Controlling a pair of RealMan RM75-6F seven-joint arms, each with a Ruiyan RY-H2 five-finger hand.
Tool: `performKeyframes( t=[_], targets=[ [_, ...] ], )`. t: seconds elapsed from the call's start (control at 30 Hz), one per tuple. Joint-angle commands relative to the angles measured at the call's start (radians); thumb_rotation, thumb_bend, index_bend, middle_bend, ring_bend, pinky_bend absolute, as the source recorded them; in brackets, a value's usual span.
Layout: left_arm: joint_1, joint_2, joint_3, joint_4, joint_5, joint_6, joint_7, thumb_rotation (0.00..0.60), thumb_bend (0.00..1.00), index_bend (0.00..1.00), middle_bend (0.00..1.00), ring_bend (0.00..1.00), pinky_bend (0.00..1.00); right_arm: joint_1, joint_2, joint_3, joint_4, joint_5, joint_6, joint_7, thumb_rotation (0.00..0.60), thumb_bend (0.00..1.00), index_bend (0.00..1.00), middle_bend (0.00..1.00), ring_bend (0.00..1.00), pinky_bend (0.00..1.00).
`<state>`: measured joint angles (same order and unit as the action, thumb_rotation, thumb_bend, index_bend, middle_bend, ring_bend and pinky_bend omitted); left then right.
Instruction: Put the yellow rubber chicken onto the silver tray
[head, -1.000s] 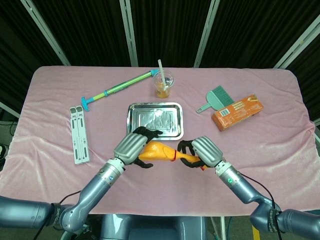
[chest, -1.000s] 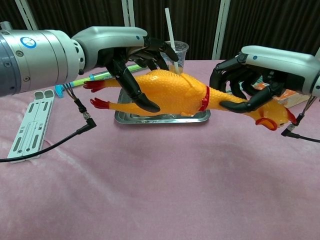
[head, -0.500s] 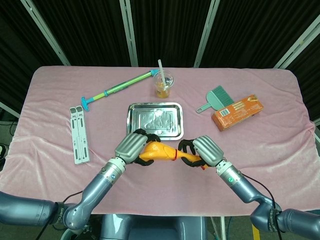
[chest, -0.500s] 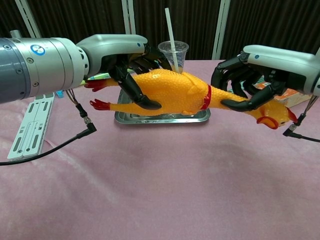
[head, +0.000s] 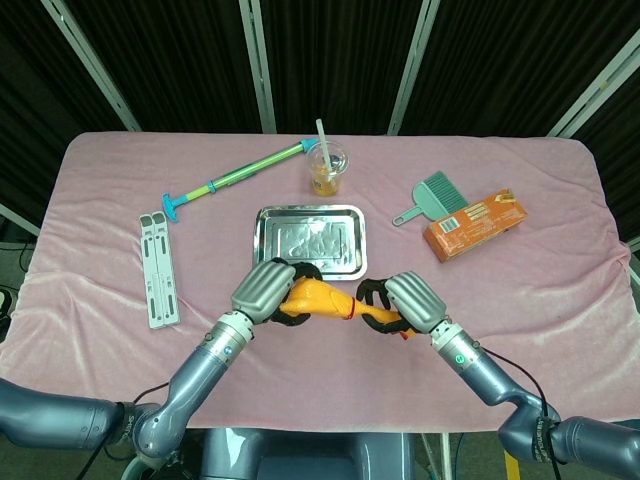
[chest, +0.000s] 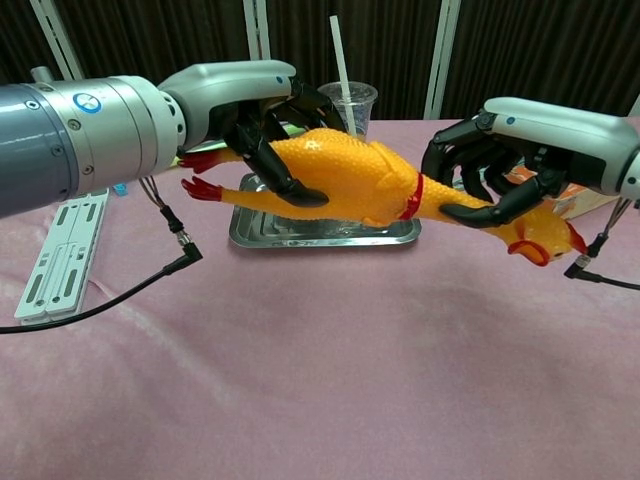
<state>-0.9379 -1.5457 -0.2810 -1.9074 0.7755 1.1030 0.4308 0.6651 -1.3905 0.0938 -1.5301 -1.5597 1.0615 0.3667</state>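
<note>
- Yellow rubber chicken (chest: 350, 180) held in the air above the desk (head: 560, 290), just in front of the silver tray (head: 310, 241), not on it; head end tilts down to the right
- Left robot hand (chest: 262, 120) grips its body near the red feet
- Right robot hand (chest: 500, 165) grips its neck by the red collar
- Behind tray: plastic cup w/ straw (head: 328, 168), green stick tool (head: 235, 179)
- Right side: teal dustpan brush (head: 430, 198), orange box (head: 474, 224)
- Left side: grey folding stand (head: 159, 268)
</note>
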Motion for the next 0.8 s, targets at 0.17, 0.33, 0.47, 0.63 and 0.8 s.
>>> performKeyframes(
  t=[0.17, 0.33, 0.47, 0.63, 0.8],
  targets=[
    [0.012, -0.008, 0.011, 0.021, 0.014, -0.007, -0.030, 0.600, 0.38, 0.66, 0.73, 0.66, 0.52, 0.001, -0.007, -0.004, 0.012, 0.002, -0.002, 0.008, 0.600, 0.61, 0.91, 0.70, 0.71, 0.88],
    [0.018, 0.021, 0.017, 0.003, 0.007, -0.031, -0.043, 0.600, 0.07, 0.31, 0.48, 0.45, 0.51, 0.003, -0.010, -0.005, 0.021, 0.003, -0.003, 0.010, 0.600, 0.61, 0.91, 0.70, 0.71, 0.88],
    [0.021, 0.043, 0.019, -0.009, 0.005, -0.042, -0.049, 0.600, 0.00, 0.16, 0.36, 0.35, 0.47, 0.002, -0.011, -0.007, 0.027, 0.007, -0.004, 0.013, 0.600, 0.61, 0.91, 0.70, 0.71, 0.88],
    [0.021, 0.053, 0.016, -0.011, 0.005, -0.052, -0.064, 0.600, 0.00, 0.13, 0.33, 0.33, 0.45, 0.000, -0.011, -0.010, 0.033, 0.008, -0.003, 0.018, 0.600, 0.61, 0.91, 0.70, 0.71, 0.88],
    [0.018, 0.055, 0.017, -0.014, 0.005, -0.053, -0.065, 0.600, 0.03, 0.19, 0.33, 0.33, 0.45, -0.002, -0.011, -0.013, 0.038, 0.008, -0.001, 0.023, 0.600, 0.61, 0.91, 0.70, 0.71, 0.88]
  ],
)
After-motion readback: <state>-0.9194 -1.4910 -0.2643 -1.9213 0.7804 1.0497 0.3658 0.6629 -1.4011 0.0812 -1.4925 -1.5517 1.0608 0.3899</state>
